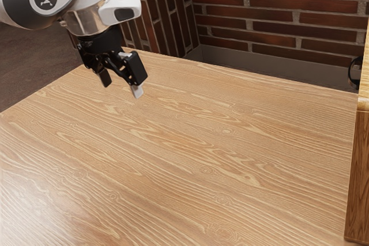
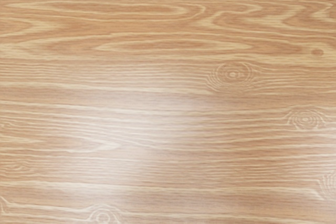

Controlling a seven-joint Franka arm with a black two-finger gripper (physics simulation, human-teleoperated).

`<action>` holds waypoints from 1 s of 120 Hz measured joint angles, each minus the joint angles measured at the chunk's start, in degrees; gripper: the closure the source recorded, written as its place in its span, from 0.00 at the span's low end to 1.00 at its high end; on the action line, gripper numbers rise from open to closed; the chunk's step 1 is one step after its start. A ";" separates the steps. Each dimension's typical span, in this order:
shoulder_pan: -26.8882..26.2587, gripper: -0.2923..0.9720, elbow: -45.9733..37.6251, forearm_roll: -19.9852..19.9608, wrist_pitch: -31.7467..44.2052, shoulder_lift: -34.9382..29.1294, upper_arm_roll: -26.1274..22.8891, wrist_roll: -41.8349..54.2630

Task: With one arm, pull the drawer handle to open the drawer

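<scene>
Pale wood grain of the bench (image 1: 173,177) runs across the foreground of the exterior view, and the wrist view looks down on the same grain beneath the arm. Over the bench's far corner at the exterior view's left, the hand (image 1: 120,83) hangs above the surface, tilted, its two fingers spread well apart with nothing between them. A wooden cabinet (image 1: 358,171) stands at the exterior view's right edge, cut off by the frame, well apart from the hand. At its left side a dark curved piece (image 1: 353,73) shows against the foot of the brick wall (image 1: 277,10); it may be the drawer's handle, but I cannot tell, and no drawer front can be made out.

By my judgement the task is at its very start: the approach, with no contact yet. The next move calls for a long reach across the bench toward the exterior view's right, the hand turned so its spread fingers can straddle the handle before closing and pulling.
</scene>
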 joint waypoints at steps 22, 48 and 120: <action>0.12 0.23 1.27 0.08 -0.39 0.03 -0.05 -0.01; -6.92 0.23 20.05 -3.64 2.78 8.73 -6.46 -2.29; -5.90 0.23 19.58 -22.18 24.29 20.62 -7.00 -12.39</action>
